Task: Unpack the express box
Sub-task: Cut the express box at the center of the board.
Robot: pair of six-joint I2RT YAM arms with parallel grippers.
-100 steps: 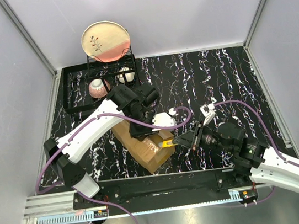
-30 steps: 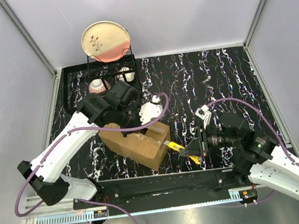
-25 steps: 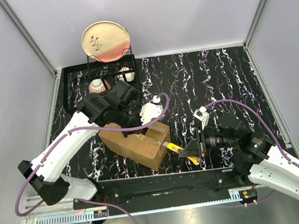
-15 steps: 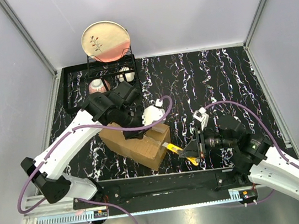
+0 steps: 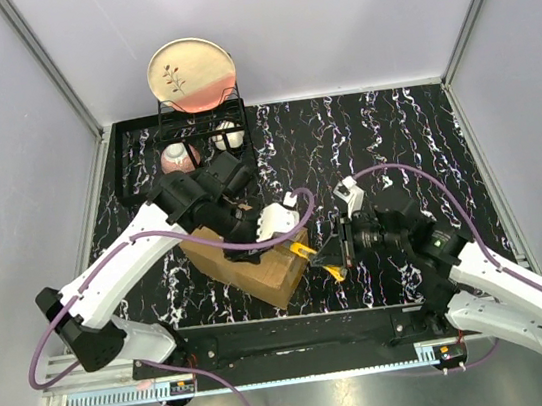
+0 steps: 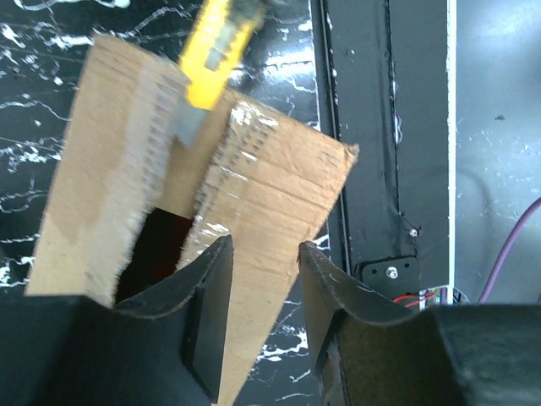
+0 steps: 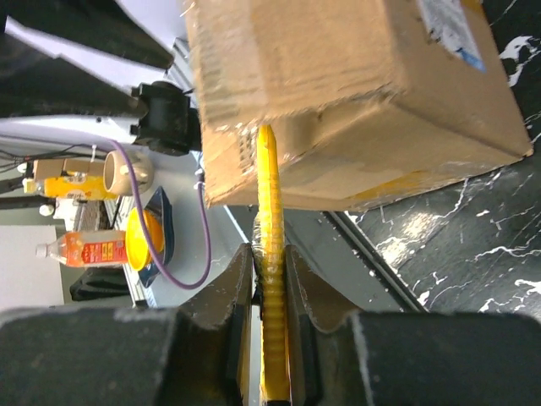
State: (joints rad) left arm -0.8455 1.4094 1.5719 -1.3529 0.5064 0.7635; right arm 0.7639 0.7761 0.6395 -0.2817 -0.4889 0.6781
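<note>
The express box (image 5: pixel 244 264) is a brown cardboard carton lying slantwise near the table's front edge. Its top seam is slit, and a dark gap shows between the flaps (image 6: pixel 152 245). My left gripper (image 5: pixel 260 245) hovers over the box top, open, with the right flap (image 6: pixel 279 194) showing behind the gap between its fingers (image 6: pixel 211 288). My right gripper (image 5: pixel 337 257) is shut on a yellow utility knife (image 7: pixel 270 203). The knife's tip meets the box's near right end (image 7: pixel 338 93), and its blade lies in the seam (image 6: pixel 190 127).
A black dish rack (image 5: pixel 150 164) at the back left holds a pink-and-cream plate (image 5: pixel 191 73) and two small bowls (image 5: pixel 177 160). A black rail (image 5: pixel 299 332) runs along the front edge just in front of the box. Grey walls close in both sides.
My left gripper's jaws have parted and it has risen slightly over the box top. The right arm has turned a little, keeping the knife at the box's end.
</note>
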